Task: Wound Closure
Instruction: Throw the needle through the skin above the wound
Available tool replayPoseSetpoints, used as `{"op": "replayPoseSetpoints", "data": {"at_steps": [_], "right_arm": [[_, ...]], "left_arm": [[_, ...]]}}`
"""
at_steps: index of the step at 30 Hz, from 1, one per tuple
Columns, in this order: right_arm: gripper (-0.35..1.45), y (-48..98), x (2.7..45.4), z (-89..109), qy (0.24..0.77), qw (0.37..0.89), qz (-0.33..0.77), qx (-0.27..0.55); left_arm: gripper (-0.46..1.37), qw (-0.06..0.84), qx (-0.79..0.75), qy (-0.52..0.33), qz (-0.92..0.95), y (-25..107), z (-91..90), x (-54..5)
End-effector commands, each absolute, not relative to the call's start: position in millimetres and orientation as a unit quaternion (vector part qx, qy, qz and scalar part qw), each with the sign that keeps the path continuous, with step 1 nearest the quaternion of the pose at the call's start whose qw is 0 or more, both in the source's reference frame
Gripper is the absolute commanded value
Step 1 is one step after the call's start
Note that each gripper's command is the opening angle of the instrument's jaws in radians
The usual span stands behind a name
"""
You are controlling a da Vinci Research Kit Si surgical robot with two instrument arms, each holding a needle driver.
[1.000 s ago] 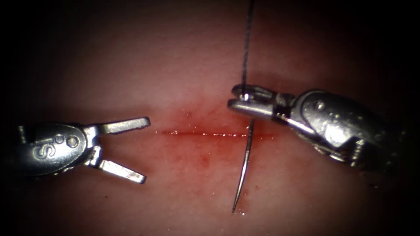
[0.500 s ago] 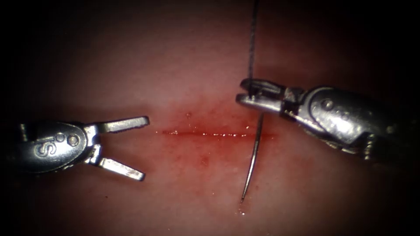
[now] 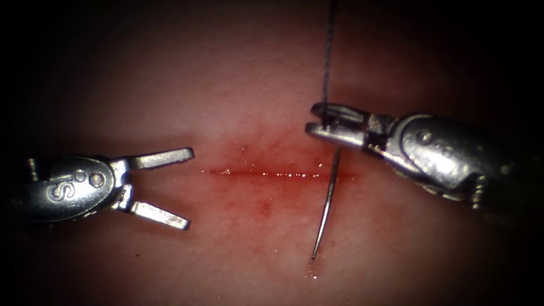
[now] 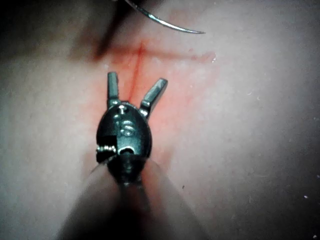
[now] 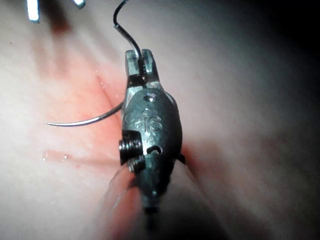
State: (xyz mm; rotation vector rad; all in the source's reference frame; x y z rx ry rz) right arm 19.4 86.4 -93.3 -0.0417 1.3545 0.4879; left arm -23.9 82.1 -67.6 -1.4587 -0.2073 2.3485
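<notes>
The tissue (image 3: 238, 90) carries a thin horizontal cut (image 3: 272, 173) ringed with red fluid. My right tool (image 3: 317, 122) is shut on the curved needle (image 3: 327, 209) close to its thread end, just above the cut's right end. The needle's body hangs across the cut, and its tip (image 3: 311, 260) points down over the near tissue, seemingly not in it. The thread (image 3: 327, 51) runs straight up from the jaws. My left tool (image 3: 187, 188) stands open off the cut's left end, holding nothing. The wrist views show the same left tool (image 4: 137, 78), right tool (image 5: 140, 54) and needle (image 5: 85, 121).
A small shiny wet spot marks the tissue just below the needle tip. Red staining (image 3: 263, 207) spreads below the cut. The needle (image 4: 170, 25) curves above the open left jaws in the left wrist view.
The right tool, holding the needle, shifted right and slightly up from a second ago, then held still. The needle tip rose with it. The left tool barely moved.
</notes>
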Motion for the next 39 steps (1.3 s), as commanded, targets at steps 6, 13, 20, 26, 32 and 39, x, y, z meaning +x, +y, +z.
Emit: {"op": "replayPoseSetpoints", "data": {"at_steps": [6,13,20,26,32,39], "right_arm": [[-0.35,87.2,19.8,-93.1,0.631,0.755,0.169,-0.055],[-0.35,88.5,21.5,-92.7,0.651,0.746,0.114,-0.085],[-0.35,89.8,22.9,-91.7,0.659,0.739,0.039,-0.131],[-0.35,90.7,23.3,-90.8,0.66,0.732,-0.01,-0.171],[-0.35,91.4,24.2,-90.2,0.666,0.719,-0.042,-0.195],[-0.35,91.6,25.6,-90.0,0.67,0.693,-0.104,-0.247]], "left_arm": [[0.26,0.183,-0.517,-0.073,0.833,81.8,-67.7,-23.8],[0.09,0.188,-0.515,-0.07,0.833,81.1,-67.3,-24.0],[-0.01,0.194,-0.516,-0.074,0.831,80.7,-67.2,-24.0],[-0.05,0.199,-0.518,-0.08,0.828,80.6,-67.2,-24.0],[-0.08,0.203,-0.522,-0.09,0.823,80.1,-66.9,-24.1],[-0.07,0.207,-0.524,-0.099,0.82,79.2,-66.4,-24.2]]}}
